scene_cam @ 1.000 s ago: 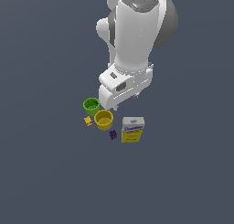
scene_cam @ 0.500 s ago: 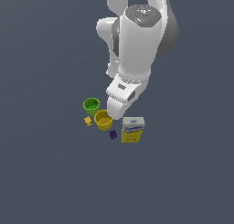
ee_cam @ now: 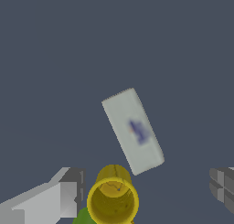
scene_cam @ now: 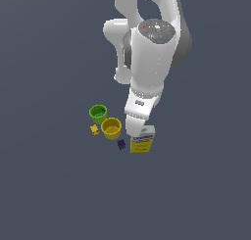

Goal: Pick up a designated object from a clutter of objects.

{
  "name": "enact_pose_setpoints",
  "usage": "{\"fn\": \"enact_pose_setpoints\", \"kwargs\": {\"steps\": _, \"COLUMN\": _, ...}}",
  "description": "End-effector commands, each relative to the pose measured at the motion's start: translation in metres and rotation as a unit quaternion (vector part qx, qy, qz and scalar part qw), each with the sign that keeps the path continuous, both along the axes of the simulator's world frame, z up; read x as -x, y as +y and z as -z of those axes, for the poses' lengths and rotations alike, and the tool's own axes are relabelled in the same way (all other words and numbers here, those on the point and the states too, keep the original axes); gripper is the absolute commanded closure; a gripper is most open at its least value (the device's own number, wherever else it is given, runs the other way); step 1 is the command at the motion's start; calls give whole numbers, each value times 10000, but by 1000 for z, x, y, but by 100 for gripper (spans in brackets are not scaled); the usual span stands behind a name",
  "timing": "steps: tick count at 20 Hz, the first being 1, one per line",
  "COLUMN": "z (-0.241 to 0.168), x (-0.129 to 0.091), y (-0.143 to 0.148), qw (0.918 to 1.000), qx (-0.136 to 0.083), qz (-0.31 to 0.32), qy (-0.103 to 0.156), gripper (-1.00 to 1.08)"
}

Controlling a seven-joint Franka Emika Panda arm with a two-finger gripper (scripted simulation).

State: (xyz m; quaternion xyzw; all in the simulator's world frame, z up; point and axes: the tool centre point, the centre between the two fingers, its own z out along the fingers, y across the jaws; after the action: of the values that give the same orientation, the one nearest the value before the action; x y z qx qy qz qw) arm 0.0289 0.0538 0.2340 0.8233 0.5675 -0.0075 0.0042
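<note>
The gripper (ee_cam: 145, 191) was spread wide with nothing in it; in the wrist view one finger (ee_cam: 59, 195) sat at one edge of the picture and the other finger (ee_cam: 222, 184) at the opposite edge, well apart, with bare floor and a bit of the yellow cup (ee_cam: 113, 199) between them. In the exterior view the white arm (scene_cam: 149, 67) hung right over the clutter and its lower end covered the upper part of the yellow-and-white box (scene_cam: 142, 142), so the fingers themselves couldn't be made out there. The box stood on the grey floor (scene_cam: 49, 185) at the exterior view's right end of the group. From the wrist camera only its pale top face with a blue mark showed, lying at a slant just beyond the yellow cup. The yellow cup was beside it, then the green cup (scene_cam: 98, 113) further toward the exterior view's left. A tiny yellow piece (scene_cam: 94, 130) lay near the two cups, and a tiny dark purple piece (scene_cam: 121, 144) sat just beside the box's lower corner
</note>
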Motion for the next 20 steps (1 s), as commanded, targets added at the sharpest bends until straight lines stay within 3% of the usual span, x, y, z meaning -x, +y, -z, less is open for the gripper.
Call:
{"fn": "enact_pose_setpoints", "kwargs": {"steps": 1, "z": 5, "x": -2, "y": 3, "qw": 9994, "qx": -13, "qz": -349, "qy": -2, "gripper": -92}}
{"fn": "enact_pose_setpoints", "kwargs": {"steps": 11, "z": 23, "x": -7, "y": 12, "qw": 9880, "qx": -60, "qz": -1546, "qy": -13, "gripper": -92}}
{"fn": "enact_pose_setpoints", "kwargs": {"steps": 20, "z": 31, "x": -10, "y": 17, "qw": 9784, "qx": -81, "qz": -2064, "qy": -20, "gripper": -92}}
